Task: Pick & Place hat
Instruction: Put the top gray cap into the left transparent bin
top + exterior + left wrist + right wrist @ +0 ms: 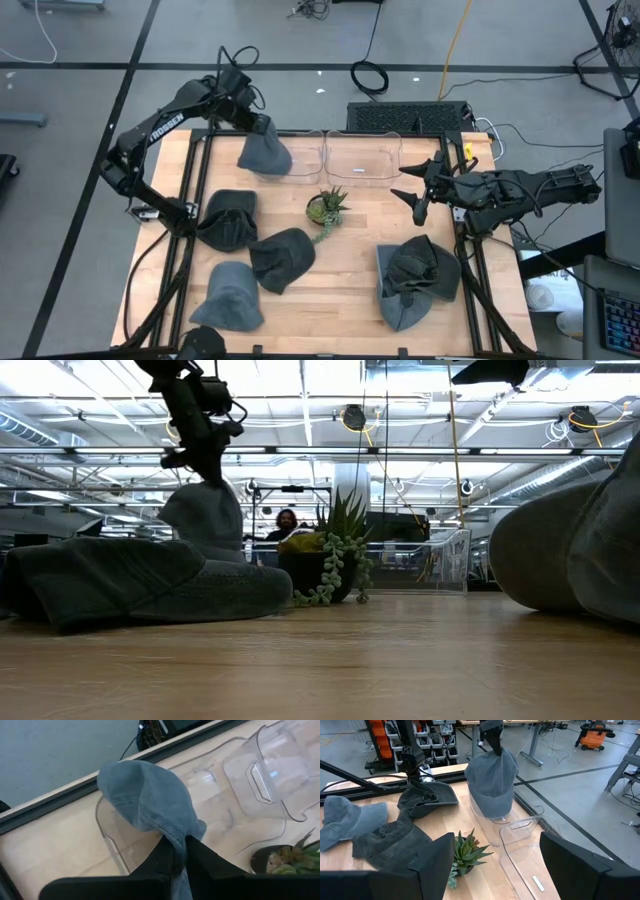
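Note:
A blue-grey hat (pixel 265 155) hangs from my left gripper (pixel 260 126) at the table's far left, over the left one of two clear bins (pixel 305 160). The left gripper is shut on the hat and shows above it in the right wrist view (pixel 492 742). The hat's lower end (pixel 492 812) reaches down to that bin; whether it touches the bin I cannot tell. My right gripper (pixel 410 190) waits open at the table's right side, with nothing between its fingers (pixel 435 865). My left gripper pinches a bunched fold at the hat's top edge (pixel 176 839) between its two fingers. The fingers slant down from above. The hat hangs below them, its rounded crown (pixel 142 795) billowing out over the clear bin (pixel 112 847).
Two dark hats and a blue-grey one lie at the left (pixel 227 218), (pixel 282 258), (pixel 232 295), and a pile of hats (pixel 415 275) lies near the right. A small potted plant (pixel 327 208) stands mid-table. The second clear bin (pixel 362 158) lies beside the first.

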